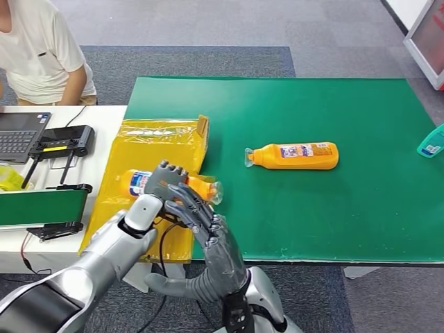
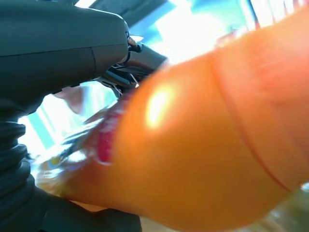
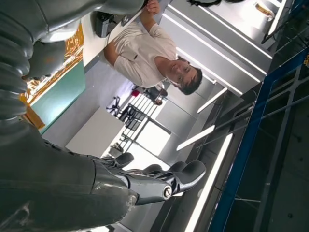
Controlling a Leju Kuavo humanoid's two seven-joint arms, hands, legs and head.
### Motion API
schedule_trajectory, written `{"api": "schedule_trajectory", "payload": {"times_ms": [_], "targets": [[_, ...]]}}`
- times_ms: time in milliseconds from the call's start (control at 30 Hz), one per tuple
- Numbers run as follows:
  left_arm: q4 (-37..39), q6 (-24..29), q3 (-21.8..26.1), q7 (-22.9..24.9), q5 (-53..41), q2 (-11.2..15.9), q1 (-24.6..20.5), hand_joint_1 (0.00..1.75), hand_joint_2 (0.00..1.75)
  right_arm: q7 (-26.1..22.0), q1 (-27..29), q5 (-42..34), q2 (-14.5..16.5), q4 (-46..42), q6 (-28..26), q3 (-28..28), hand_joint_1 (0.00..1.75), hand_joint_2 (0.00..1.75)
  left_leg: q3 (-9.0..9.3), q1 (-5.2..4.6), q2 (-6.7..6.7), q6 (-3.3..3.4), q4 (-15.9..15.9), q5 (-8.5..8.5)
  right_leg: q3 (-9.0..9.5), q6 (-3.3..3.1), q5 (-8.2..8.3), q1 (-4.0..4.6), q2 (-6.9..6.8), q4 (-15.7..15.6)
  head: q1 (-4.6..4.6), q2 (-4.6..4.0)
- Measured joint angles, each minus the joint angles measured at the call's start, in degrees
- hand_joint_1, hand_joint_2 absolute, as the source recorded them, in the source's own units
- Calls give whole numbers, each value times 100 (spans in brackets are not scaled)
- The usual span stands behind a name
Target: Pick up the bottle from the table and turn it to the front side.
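Orange plastic, glossy and smooth, makes up the bottle [image 1: 137, 183] that the left robot hand [image 1: 166, 182] holds lifted over the yellow bag [image 1: 157, 142] at the near left end of the green tabletop [image 1: 366, 201], its clear cap pointing toward the middle of the mat. The right robot hand [image 1: 201, 220] hovers just beside the cap end with fingers spread and nothing in them; whether its fingertips touch the bottle I cannot tell. Judging by its look, the bottle is light and stiff but slippery, so a wrap around the wide middle of the body, over the label, should hold better than a pinch at the tapered neck, and turning it may let it slide in the grip. A second orange bottle [image 1: 293, 155] lies on its side well apart on the mat, and a teal item [image 1: 432, 142] is cut off at the far right edge. Up close in the left wrist view the held bottle is a blur, so its label side is hard to read. A person [image 1: 39, 52] sits behind a laptop [image 1: 18, 132]
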Motion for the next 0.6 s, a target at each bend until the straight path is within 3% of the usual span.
{"api": "schedule_trajectory", "payload": {"times_ms": [100, 300, 467, 600], "targets": [[209, 174, -49, -14, 47, -144, 108, 0, 175, 32, -8, 136, -28, -22, -82, 16, 0, 175, 0, 0, 0, 0, 0, 0, 0, 0, 0, 1, 0, 0, 0, 0], [393, 196, -55, -56, 174, -260, 132, 0, 175, 85, -21, 153, -94, -34, -175, 63, 0, 175, 3, 1, 0, 4, 0, 5, 5, 0, 1, 2, -1, 0, 0, 0], [440, 244, -17, -123, 289, -305, 140, 0, 175, 14, 82, -572, -181, -104, 399, 70, 0, 175, 5, 1, -1, 5, 0, 6, 9, 4, 3, 0, -2, 0, -1, 0], [461, 398, 19, -141, 337, -322, 170, 0, 175, -26, 123, -700, -200, -122, 541, 57, 0, 175, 5, 1, -1, 6, 0, 6, 10, 4, 4, 0, -2, 0, 0, 0]]}}
